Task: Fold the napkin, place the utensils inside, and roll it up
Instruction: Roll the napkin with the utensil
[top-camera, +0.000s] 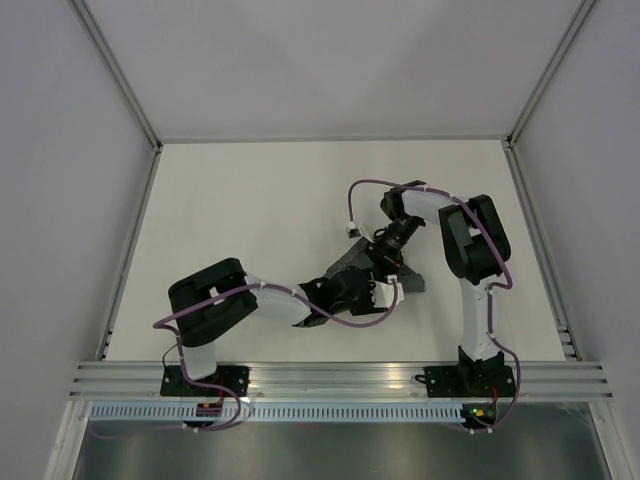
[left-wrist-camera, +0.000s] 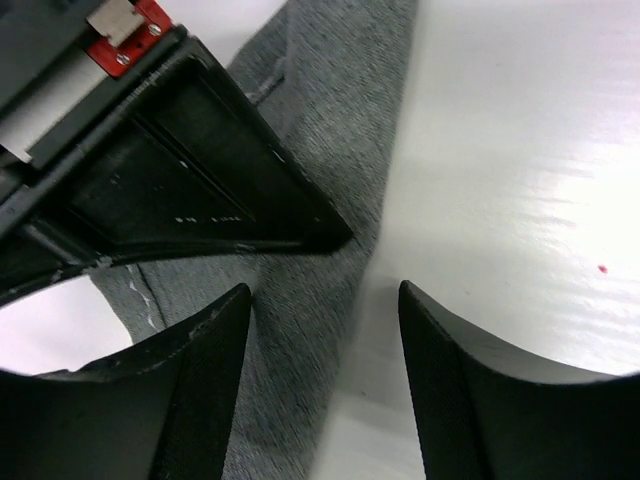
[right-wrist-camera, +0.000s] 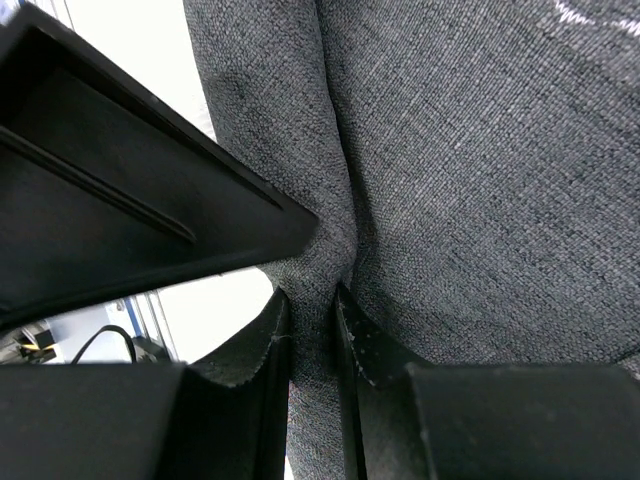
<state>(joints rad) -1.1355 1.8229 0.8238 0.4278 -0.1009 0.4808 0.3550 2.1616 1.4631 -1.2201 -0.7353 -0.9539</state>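
At table (left-wrist-camera: 520, 150) centre, napkin (right-wrist-camera: 450, 180) seen bunched into narrow strip, fold pinched by right tool (right-wrist-camera: 312, 298); left tool (left-wrist-camera: 325, 292) spread wide; utensils not seen, rolling judged unfinished

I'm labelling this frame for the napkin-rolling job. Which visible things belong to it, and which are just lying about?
Job:
large dark grey felt-like napkin, bunched
right gripper, shut on a fold of it
left gripper, open, straddling its edge

Just lying about:
purple robot cables
ribbed aluminium rail
tiny red speck on the white table
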